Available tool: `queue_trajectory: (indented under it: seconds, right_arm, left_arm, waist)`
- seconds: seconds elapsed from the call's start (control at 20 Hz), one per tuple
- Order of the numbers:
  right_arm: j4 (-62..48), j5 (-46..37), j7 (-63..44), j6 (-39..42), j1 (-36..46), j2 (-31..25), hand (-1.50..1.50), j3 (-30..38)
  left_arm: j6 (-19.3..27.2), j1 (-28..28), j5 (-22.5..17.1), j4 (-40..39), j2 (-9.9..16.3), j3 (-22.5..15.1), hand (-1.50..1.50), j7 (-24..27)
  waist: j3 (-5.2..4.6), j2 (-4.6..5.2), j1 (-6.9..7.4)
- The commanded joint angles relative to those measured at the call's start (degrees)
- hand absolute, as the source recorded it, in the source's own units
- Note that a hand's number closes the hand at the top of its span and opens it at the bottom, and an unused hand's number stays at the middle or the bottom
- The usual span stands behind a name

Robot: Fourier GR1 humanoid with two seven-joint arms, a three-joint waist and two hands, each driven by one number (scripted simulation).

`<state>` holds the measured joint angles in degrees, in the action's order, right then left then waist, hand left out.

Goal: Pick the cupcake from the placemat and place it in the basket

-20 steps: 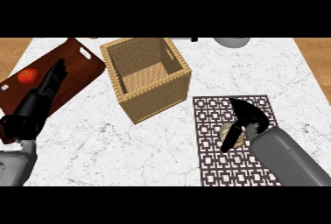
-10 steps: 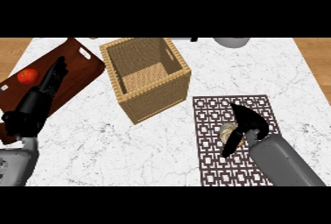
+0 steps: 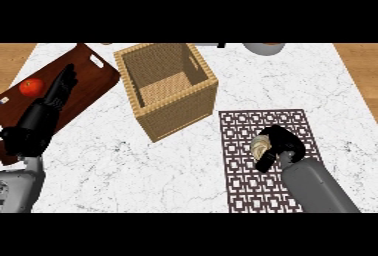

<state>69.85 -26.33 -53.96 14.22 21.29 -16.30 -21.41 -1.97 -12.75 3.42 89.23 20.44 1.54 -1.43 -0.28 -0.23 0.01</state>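
**Right hand grasps the cupcake on the placemat**

The black right hand [image 3: 284,145] curls its fingers around the pale frosted cupcake [image 3: 260,147], which sits on the brown patterned placemat [image 3: 251,125], apparently for lifting toward the open woven wicker basket [image 3: 177,112]. The left hand [image 3: 46,112] rests with straight fingers over the dark wooden board [image 3: 92,80].

The right hand [image 3: 284,145] curls over the cupcake [image 3: 260,148], so most of it's hidden. A grey bowl-ish thing [image 3: 263,48] is cut off up top.
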Motion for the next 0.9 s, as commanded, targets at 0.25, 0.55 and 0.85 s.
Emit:
queue_trajectory:
  seconds: [0.25, 0.55, 0.85]
  right_arm:
    - [-6.3, -7.0, 10.5, -1.4, -2.0, 0.8, 1.5, 1.0]
    - [-9.6, -9.6, 26.4, 5.6, 9.4, -7.3, 1.5, -1.9]
    - [-10.9, -13.9, 47.2, 4.2, 18.0, -15.5, 1.5, -5.0]
  left_arm:
    - [-1.6, 3.0, 2.1, 1.9, -2.0, 0.5, 0.0, 1.1]
    - [-2.7, -0.4, 1.0, -0.1, -2.2, 0.4, 0.0, 1.6]
    - [-3.1, -2.8, 1.1, 0.6, -3.5, -1.4, 0.0, 2.1]
  waist:
    - [0.3, 0.27, 0.31]
    - [0.46, 1.57, 3.63]
    - [0.76, 3.18, 6.94]
